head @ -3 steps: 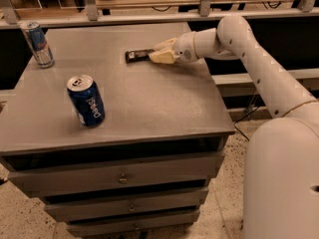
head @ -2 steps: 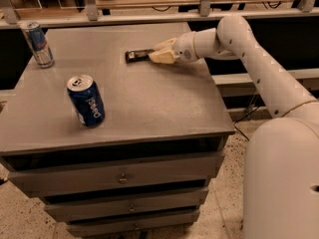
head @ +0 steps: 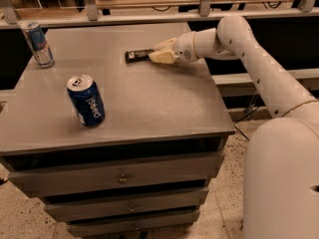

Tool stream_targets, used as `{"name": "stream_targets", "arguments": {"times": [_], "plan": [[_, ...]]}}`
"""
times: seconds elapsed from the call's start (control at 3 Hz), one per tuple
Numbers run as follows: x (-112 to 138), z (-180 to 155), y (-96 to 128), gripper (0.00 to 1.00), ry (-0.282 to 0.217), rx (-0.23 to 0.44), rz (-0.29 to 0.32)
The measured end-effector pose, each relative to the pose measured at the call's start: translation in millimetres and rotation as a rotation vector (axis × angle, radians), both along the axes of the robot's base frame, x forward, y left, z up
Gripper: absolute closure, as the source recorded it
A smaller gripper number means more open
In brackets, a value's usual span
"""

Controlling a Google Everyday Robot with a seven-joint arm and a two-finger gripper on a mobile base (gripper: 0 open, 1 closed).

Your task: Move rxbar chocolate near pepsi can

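Note:
The rxbar chocolate (head: pixel 138 56) is a flat dark bar with a pale patch at its left end, lying on the grey cabinet top (head: pixel 149 98) towards the back. My gripper (head: pixel 155 54) reaches in from the right and is shut on the bar's right end, low at the surface. The pepsi can (head: pixel 87 101), dark blue with white lettering and a silver top, stands upright at the front left, well apart from the bar.
A slimmer silver-and-blue can (head: pixel 38 44) stands at the back left corner. A railing (head: pixel 149 16) runs behind the cabinet. My white arm (head: pixel 259 68) spans the right side. Drawers (head: pixel 119 176) are below the top.

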State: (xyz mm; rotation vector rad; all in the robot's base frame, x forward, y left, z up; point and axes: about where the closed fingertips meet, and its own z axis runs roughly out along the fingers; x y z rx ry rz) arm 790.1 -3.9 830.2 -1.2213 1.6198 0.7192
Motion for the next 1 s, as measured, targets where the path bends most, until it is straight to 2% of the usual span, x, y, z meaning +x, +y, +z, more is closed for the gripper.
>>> {"name": "stream_targets", "arguments": {"times": [1.0], "plan": [[0.0,0.1,0.1,1.00,0.000,0.000,0.000]]}}
